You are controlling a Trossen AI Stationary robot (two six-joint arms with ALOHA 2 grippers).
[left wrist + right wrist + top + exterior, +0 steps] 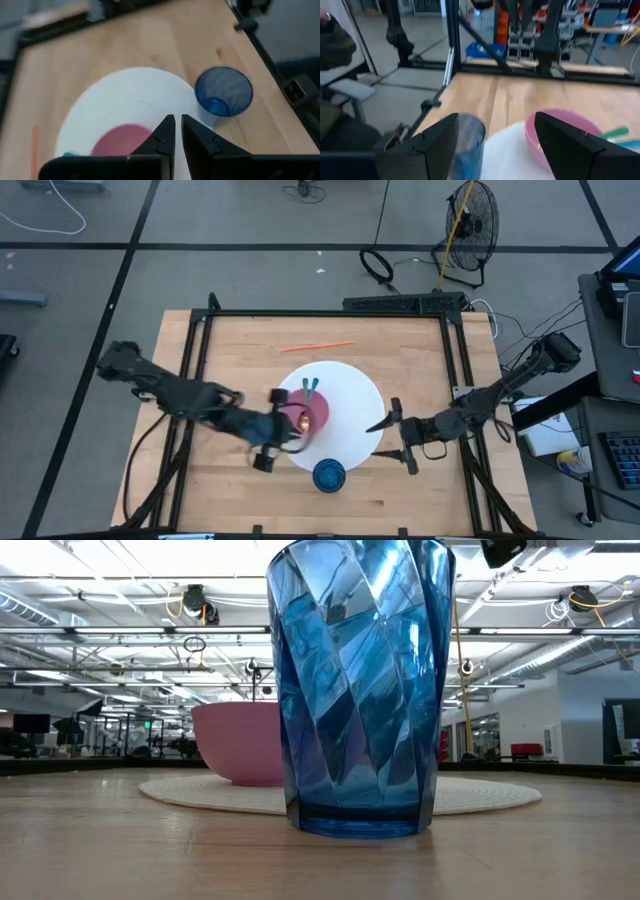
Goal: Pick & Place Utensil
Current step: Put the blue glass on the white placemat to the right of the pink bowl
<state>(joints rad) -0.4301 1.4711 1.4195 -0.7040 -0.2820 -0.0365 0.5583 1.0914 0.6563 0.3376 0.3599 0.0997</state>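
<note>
A pink bowl stands on a round white plate. Two teal utensil handles stick out over the bowl's far rim; one teal handle also shows in the right wrist view. A thin orange utensil lies flat on the wood near the table's far edge. My left gripper hovers over the bowl's left side, its fingers shut with nothing between them. My right gripper is open just off the plate's right edge, pointing toward the bowl, with nothing between its fingers.
A blue faceted cup stands on the wood at the plate's near edge, between the two grippers, and fills the low view as the cup. A black frame borders the table. Bare wood lies left of the plate.
</note>
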